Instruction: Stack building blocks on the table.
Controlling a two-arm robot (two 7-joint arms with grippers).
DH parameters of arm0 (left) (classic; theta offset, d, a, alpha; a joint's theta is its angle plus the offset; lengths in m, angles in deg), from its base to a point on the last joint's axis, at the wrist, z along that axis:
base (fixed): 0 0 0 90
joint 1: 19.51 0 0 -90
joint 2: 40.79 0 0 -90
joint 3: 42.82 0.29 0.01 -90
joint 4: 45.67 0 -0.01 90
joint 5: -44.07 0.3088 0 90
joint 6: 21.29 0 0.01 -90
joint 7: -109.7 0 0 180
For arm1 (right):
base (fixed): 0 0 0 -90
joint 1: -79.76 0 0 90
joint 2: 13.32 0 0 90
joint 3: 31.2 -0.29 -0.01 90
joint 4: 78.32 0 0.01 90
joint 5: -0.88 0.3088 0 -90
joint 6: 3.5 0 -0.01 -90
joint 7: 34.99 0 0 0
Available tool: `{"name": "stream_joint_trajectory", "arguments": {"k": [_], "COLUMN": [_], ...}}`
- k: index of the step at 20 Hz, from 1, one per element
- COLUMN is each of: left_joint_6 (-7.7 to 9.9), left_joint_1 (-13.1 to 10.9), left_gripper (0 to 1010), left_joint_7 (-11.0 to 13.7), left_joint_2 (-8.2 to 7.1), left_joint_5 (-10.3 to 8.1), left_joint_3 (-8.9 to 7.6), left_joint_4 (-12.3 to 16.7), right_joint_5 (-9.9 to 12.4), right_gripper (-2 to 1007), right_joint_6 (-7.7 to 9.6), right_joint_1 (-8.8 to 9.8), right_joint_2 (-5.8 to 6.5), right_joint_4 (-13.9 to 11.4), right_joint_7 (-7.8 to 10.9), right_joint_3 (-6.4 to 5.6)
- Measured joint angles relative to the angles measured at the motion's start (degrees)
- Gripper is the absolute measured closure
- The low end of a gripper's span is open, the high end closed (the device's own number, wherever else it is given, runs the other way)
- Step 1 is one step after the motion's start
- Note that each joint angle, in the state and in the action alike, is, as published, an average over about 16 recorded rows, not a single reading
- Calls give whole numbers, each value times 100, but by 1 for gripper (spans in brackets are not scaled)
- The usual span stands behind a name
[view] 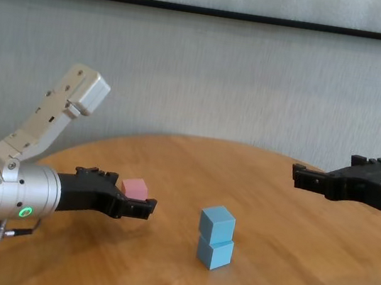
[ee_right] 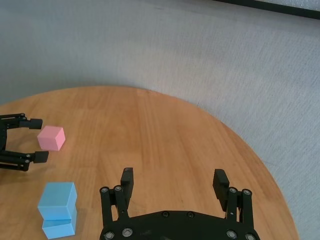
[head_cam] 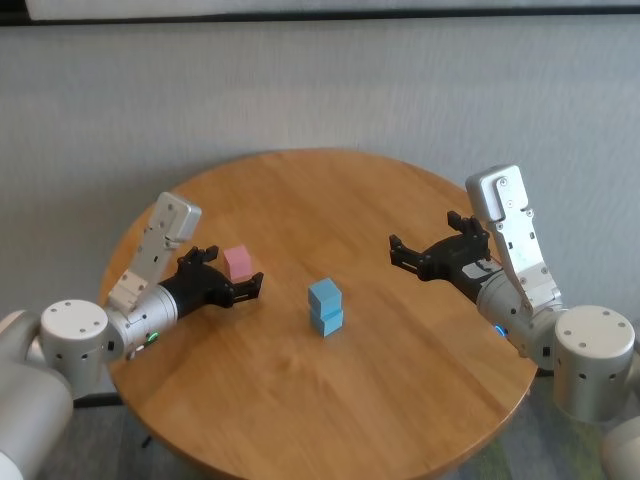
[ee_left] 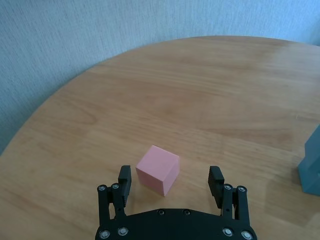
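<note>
Low at the head view's left, the left gripper (head_cam: 232, 276) reaches out level, fingers spread wide around the pink block (head_cam: 238, 263), seemingly untouched, while mid-table two blue blocks (head_cam: 325, 306) sit stacked and the right gripper (head_cam: 425, 255) hovers wide open, empty.

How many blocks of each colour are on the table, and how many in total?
Blue blocks: 2, upper blue block stacked on lower blue block
Pink block: 1, between the open left gripper's fingers
Total: 3 blocks on the table
</note>
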Motion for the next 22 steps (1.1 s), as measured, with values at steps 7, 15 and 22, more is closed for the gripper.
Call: {"name": "stream_joint_trajectory", "arguments": {"k": [7,15,22], "left_joint_6": [-151,-333,-489], "left_joint_1": [156,345,529], "left_gripper": [9,9,9], "left_joint_7": [37,94,138], "left_joint_2": [100,200,280], "left_joint_5": [64,136,208], "left_joint_3": [-30,-69,-107], "left_joint_4": [-317,-714,-1085], "right_joint_5": [0,0,0], "right_gripper": [0,0,0], "right_joint_6": [0,0,0], "right_joint_1": [0,0,0], "right_joint_2": [0,0,1], "right_joint_4": [0,0,0], "right_joint_7": [0,0,0], "right_joint_3": [0,0,0]}}
